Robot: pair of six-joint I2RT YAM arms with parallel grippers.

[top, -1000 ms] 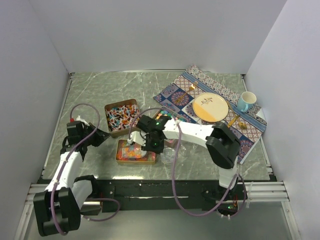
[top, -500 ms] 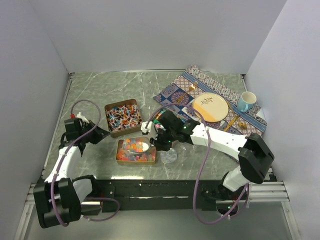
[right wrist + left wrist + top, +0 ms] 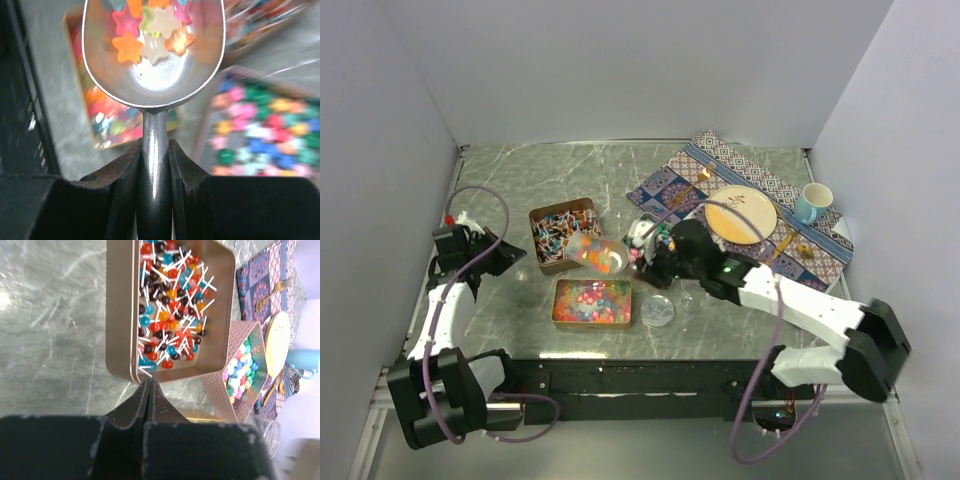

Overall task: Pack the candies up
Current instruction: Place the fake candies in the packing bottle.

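The scoop is polished, mirror-smooth metal; the star candies look glossy and translucent. The lollipop tin is satin copper-toned metal; the desk is smooth, marble-patterned.

Bright, even light — right-wrist background blurred

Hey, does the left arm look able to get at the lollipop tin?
Probably yes. The left gripper, shut, points at the lollipop tin with nothing between them; the right gripper holds its scoop by the tin's other side.
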